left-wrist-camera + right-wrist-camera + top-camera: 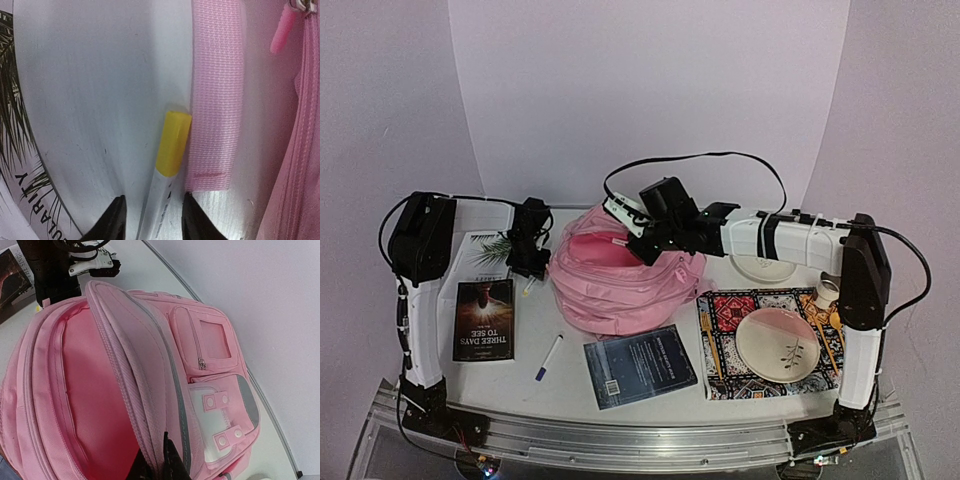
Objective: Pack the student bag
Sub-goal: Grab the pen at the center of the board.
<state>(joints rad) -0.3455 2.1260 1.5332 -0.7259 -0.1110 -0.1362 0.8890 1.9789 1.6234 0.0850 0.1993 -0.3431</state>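
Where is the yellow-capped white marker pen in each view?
Top external: yellow-capped white marker pen on the table at the left gripper tips, left of the pink fabric backpack.
Left wrist: bottom centre, between the open jaws, cap beside the backpack's strap.
Right wrist: not in view.
Shared landmark: the backpack.

Both arms share one build: white tubular links between bulky black joint housings. The left arm (412, 320) and right arm (858, 360) end in black bases (430, 410) bolted to a silver rail (640, 437). Thin black cables (700, 155) loop along them, strapped to the white links. The left gripper (153, 210) has black fingers (116, 222), glossy and tapering to points.
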